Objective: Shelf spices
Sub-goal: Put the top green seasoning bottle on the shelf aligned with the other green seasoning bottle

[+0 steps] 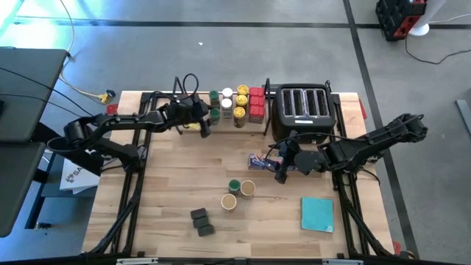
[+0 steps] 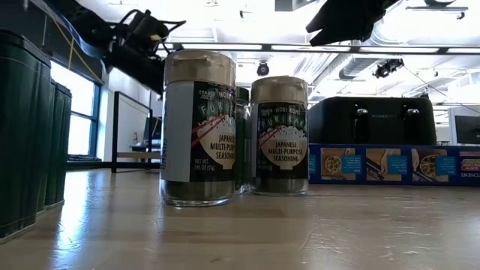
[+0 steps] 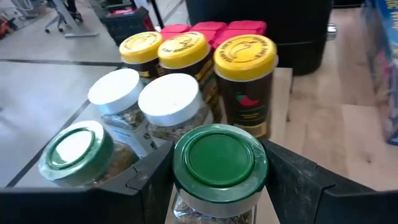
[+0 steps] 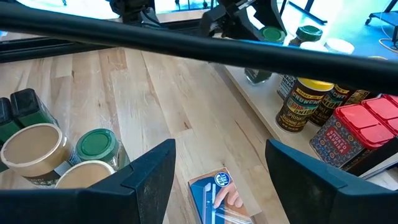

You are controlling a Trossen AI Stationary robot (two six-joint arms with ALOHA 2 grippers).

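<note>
Three round jars (image 1: 238,191) plus three dark blocks (image 1: 201,220) are sitting on the surface (image 1: 169,184), well in front of the shelf (image 1: 221,125). The left pincer (image 3: 217,180) is at the shelf, letting go of a green-lidded jar (image 3: 219,158) just beside the other spices (image 3: 180,62). Risk I see: letting go crooked tips it into the neighbours. The right pincer (image 4: 217,168) hangs apart over the blue box (image 4: 217,196), holding nothing.
</note>
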